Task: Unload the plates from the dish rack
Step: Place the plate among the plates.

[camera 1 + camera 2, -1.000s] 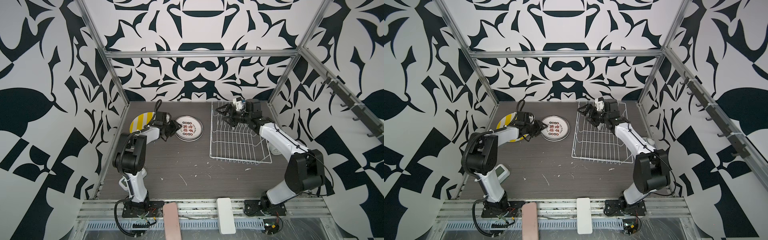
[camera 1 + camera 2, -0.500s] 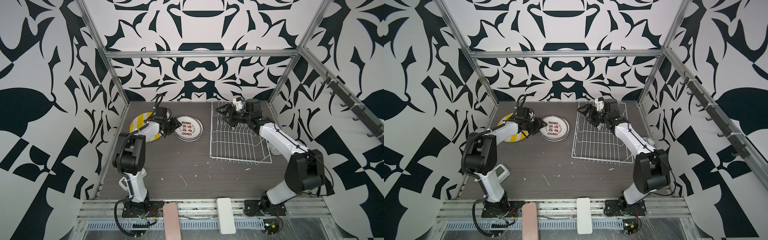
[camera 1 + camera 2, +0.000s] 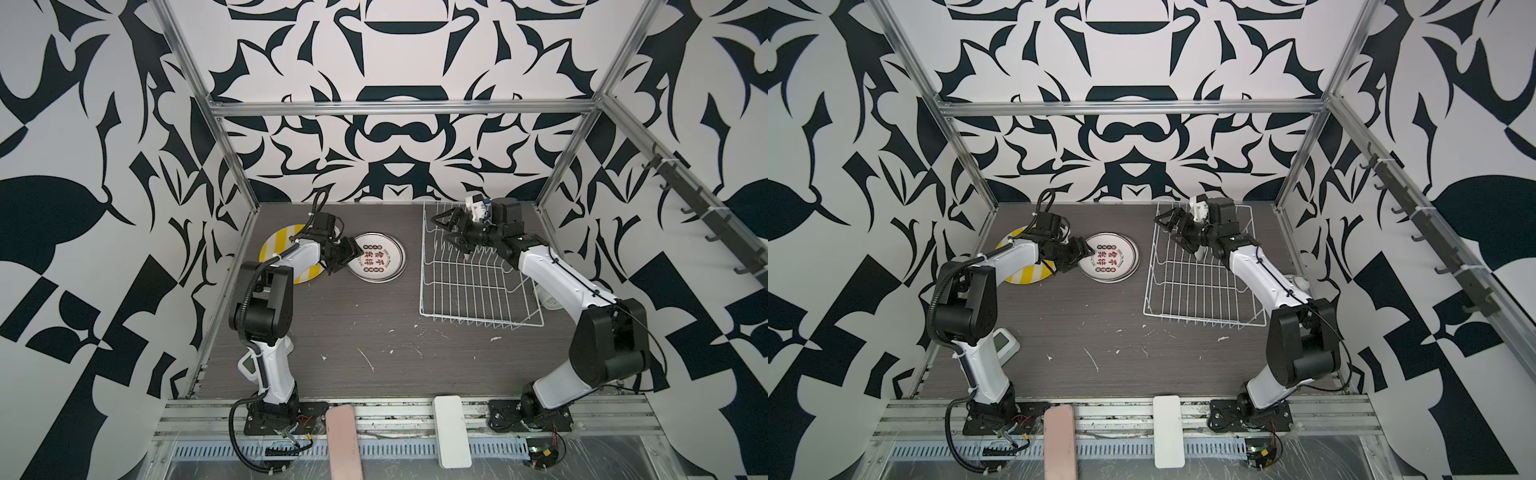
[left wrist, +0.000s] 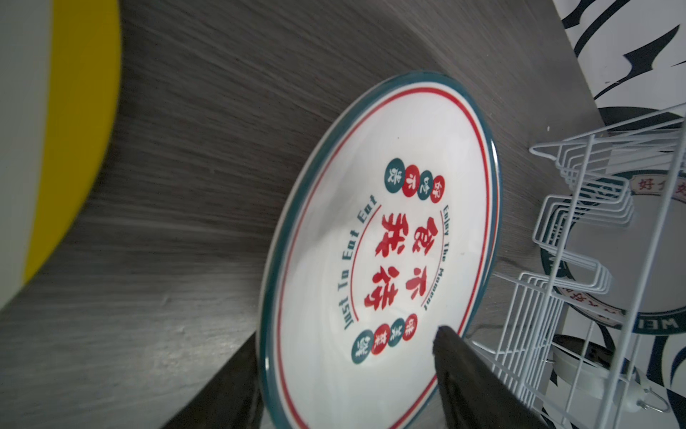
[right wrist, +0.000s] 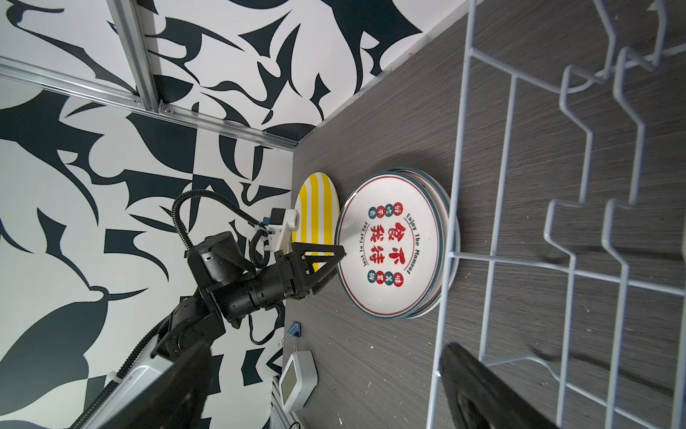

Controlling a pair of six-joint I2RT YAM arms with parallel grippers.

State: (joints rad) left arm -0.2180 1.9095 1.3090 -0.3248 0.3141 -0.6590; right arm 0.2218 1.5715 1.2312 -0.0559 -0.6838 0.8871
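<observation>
Left hand (image 3: 352, 253) is at the left rim of the printed plate stack (image 3: 376, 257), which lies flat on the counter (image 3: 374, 353) beside the striped plate (image 3: 280, 241); its jaws are parted astride the top rim, apparently unclamped. Farther back, the right hand (image 3: 451, 230) hovers wide open over the far end of the dish rack (image 3: 478, 286). The last plate (image 4: 631, 263) stands upright there, facing the counter's left edge, so the right arm is judged nearer.

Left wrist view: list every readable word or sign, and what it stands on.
"Just To Eat Eat": top stacked plate.
"Enjoy The Moment": same plate.
"食不我待", red, as best I can read: same plate's centre.
"WEI": partly hidden plate, seen through the dish rack wires; rest cut off.
Circled small characters on the top stacked plate: too small to read surely.
</observation>
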